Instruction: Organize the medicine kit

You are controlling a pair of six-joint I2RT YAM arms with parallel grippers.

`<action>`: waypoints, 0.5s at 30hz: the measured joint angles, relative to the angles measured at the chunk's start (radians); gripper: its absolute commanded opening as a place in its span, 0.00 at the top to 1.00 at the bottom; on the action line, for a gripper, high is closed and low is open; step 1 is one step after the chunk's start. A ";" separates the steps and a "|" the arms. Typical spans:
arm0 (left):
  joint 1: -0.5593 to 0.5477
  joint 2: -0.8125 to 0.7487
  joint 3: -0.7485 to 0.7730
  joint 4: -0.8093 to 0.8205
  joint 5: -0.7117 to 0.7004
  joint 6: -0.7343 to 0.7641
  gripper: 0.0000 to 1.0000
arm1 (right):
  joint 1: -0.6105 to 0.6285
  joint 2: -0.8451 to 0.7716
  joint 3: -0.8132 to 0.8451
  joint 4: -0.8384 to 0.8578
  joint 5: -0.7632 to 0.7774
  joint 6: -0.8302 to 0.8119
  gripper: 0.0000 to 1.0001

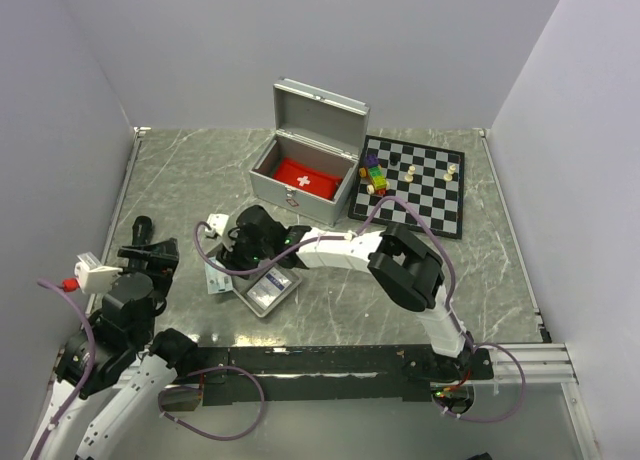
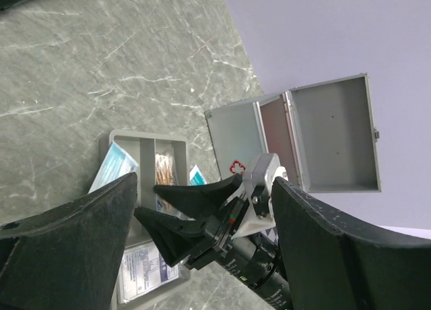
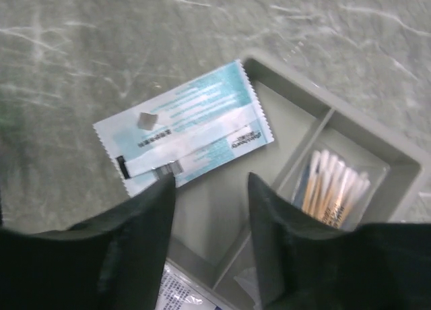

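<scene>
The open metal medicine case (image 1: 310,165) holds a red first-aid pouch (image 1: 305,177). A grey divided tray (image 1: 268,288) lies in front of it. My right gripper (image 1: 232,255) hovers open over the tray's left end. In the right wrist view it (image 3: 210,189) is just above a light blue sachet (image 3: 185,125), which lies half over the tray rim (image 3: 350,118) and half on the table. Cotton swabs (image 3: 333,189) fill one compartment. My left gripper (image 1: 150,242) is open and empty at the left. Its wrist view (image 2: 202,182) shows the right gripper's fingers (image 2: 182,209) over the tray (image 2: 141,143).
A chessboard (image 1: 415,185) with a few pieces and a small colourful toy (image 1: 375,175) lies right of the case. A printed leaflet (image 3: 182,293) sits in the tray's near compartment. White walls close the table on three sides.
</scene>
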 measured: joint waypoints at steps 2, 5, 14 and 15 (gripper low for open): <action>0.000 0.008 0.000 -0.002 0.000 0.000 0.15 | 0.000 0.000 -0.008 0.003 0.034 0.008 0.41; 0.000 0.018 0.000 -0.003 0.000 0.000 0.15 | 0.000 -0.002 -0.029 0.005 0.079 0.023 0.42; 0.000 0.021 0.000 -0.001 0.001 0.000 0.15 | 0.014 -0.051 -0.085 0.051 0.080 0.104 0.43; 0.000 0.021 0.000 -0.001 0.001 0.000 0.15 | 0.017 -0.055 -0.087 0.059 0.078 0.112 0.43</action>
